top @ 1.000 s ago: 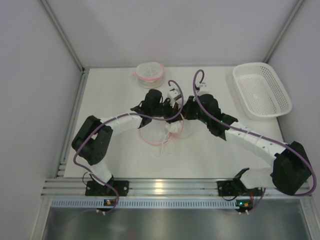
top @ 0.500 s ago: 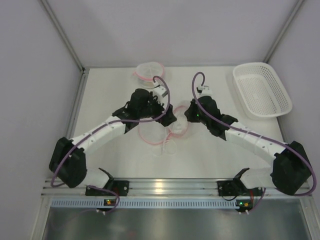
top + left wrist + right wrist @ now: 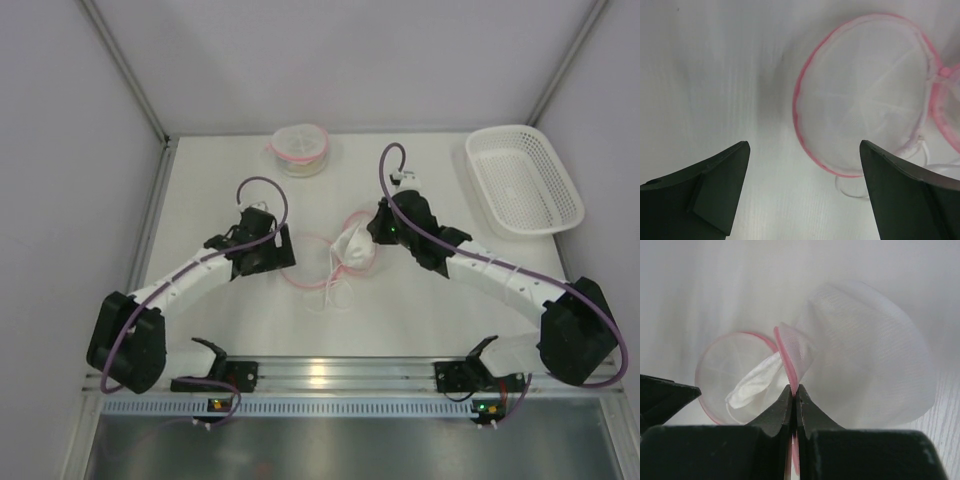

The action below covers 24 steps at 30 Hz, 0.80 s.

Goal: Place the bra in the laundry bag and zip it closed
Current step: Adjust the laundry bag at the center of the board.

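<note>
The laundry bag [image 3: 308, 268] is a white mesh pouch with a pink zip rim, lying open mid-table. One half lies flat as a round disc [image 3: 865, 95], and the other half stands up as a dome [image 3: 865, 355]. The white bra [image 3: 350, 244] sits in the opening, folded [image 3: 752, 385], with thin straps [image 3: 335, 296] trailing toward the near edge. My right gripper [image 3: 794, 390] is shut on the bag's pink rim and holds it lifted. To the left of the bag, my left gripper [image 3: 803, 144] stands wide open over bare table, holding nothing.
A second round mesh bag with pink trim [image 3: 300, 148] sits at the back of the table. A white plastic basket [image 3: 522, 178] stands at the back right. Grey walls close in both sides.
My left gripper has opened, let go of the bra and pulled back to the left. The right gripper has kept its hold on the rim in about the same place.
</note>
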Each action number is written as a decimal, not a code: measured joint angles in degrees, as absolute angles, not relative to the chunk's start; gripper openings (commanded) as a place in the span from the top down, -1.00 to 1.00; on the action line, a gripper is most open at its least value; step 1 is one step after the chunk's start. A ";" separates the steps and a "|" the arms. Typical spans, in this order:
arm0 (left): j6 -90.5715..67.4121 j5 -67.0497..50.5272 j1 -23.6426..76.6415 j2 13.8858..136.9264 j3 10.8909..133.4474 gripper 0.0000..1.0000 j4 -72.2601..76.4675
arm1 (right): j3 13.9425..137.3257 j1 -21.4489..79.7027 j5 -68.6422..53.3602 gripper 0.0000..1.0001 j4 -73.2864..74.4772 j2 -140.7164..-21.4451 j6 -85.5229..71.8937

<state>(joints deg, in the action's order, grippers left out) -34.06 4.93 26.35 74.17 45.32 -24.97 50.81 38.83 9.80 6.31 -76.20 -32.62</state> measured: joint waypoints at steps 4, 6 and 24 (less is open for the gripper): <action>-38.92 6.92 26.35 74.37 41.95 -0.72 -25.06 | 50.81 38.83 9.69 1.00 6.59 -76.23 -32.60; -40.49 6.94 26.35 74.43 40.47 -0.67 -23.05 | 50.81 38.83 9.61 1.00 6.66 -76.23 -32.60; -38.15 4.29 26.35 75.33 47.33 1.00 -12.84 | 51.99 38.61 8.91 1.00 8.49 -76.38 -32.67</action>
